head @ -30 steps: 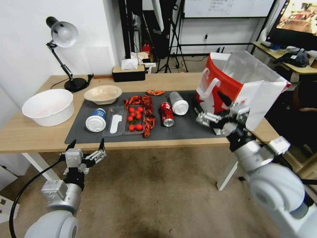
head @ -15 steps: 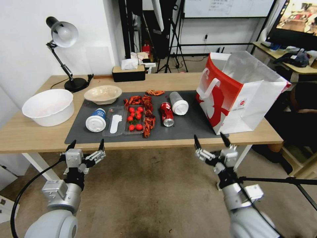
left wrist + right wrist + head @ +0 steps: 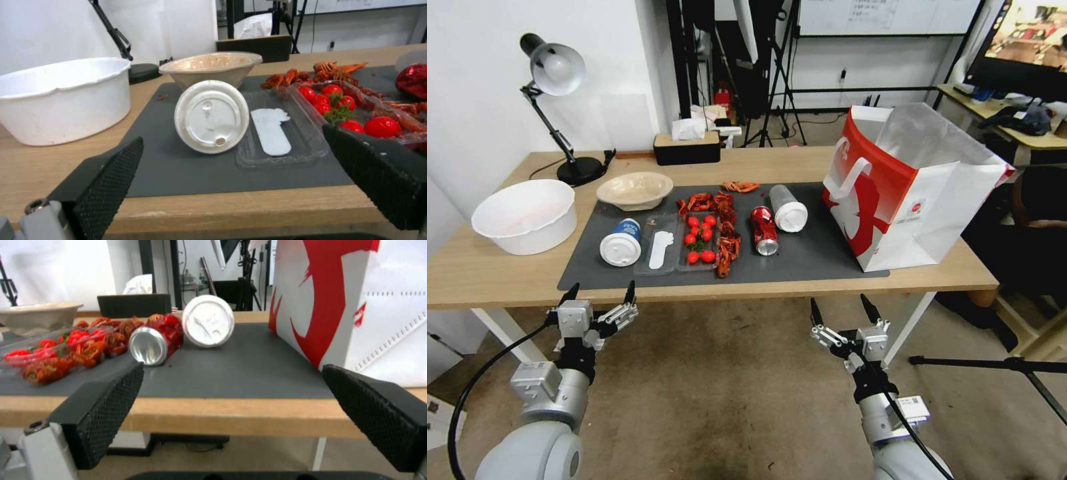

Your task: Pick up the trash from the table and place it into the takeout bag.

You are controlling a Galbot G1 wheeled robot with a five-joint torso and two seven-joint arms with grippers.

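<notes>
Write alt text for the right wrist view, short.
The open right gripper sits below the table edge, empty. On the grey mat lie a crushed red can and a white-lidded cup on their sides, with the red-and-white bag beside them.

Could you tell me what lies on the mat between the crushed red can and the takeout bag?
In the head view, the white-lidded cup lies on its side beside the crushed red can; from there to the takeout bag, the mat is bare.

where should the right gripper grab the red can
Across the can's crushed middle, coming from above. It lies on its side on the mat, silver end toward the robot, cup close on one side, shells on the other, so come straight down with jaws narrow.
</notes>
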